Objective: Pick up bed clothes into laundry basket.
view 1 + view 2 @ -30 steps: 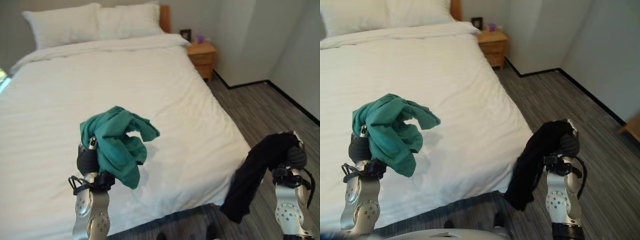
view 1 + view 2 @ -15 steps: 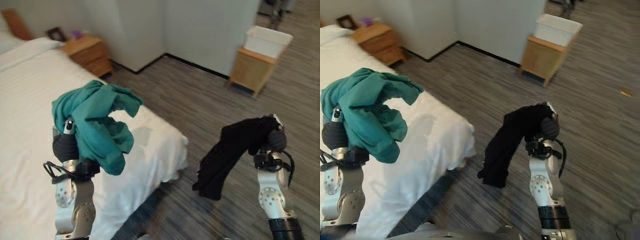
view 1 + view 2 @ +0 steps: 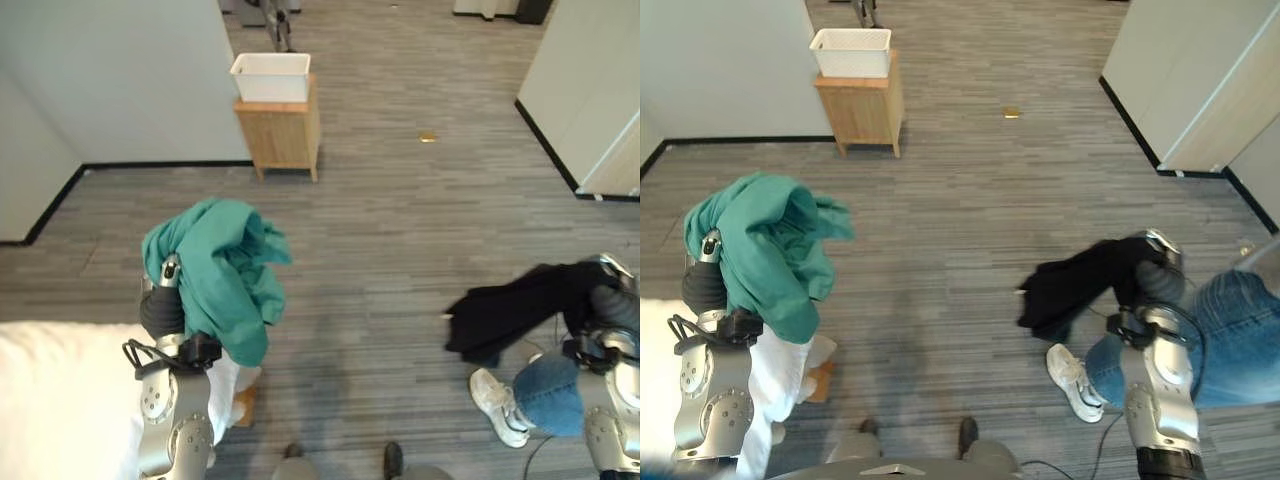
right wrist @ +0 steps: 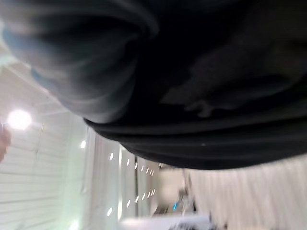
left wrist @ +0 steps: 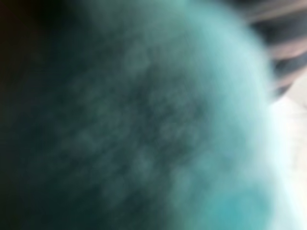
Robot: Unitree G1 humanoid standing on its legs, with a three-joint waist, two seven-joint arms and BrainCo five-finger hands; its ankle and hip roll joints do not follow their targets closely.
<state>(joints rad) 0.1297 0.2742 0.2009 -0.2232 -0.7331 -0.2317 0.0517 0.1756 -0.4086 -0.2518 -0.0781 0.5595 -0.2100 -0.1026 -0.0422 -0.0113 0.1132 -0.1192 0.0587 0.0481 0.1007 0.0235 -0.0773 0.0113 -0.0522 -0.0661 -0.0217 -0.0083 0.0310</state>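
Ahead: white basket [image 3: 270,76] on wooden stand [image 3: 283,135] | person's shoe [image 3: 1072,380] beside right hand [image 3: 1158,282]

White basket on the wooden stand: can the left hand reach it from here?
Probably not. The white basket sits far across open floor from the left hand, which holds up the teal garment. Nothing blocks the path.

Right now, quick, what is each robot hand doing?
Left hand: carries the teal garment draped over it; fingers hidden, cannot tell.
Right hand: carries the black garment draped over it; fingers hidden, cannot tell.
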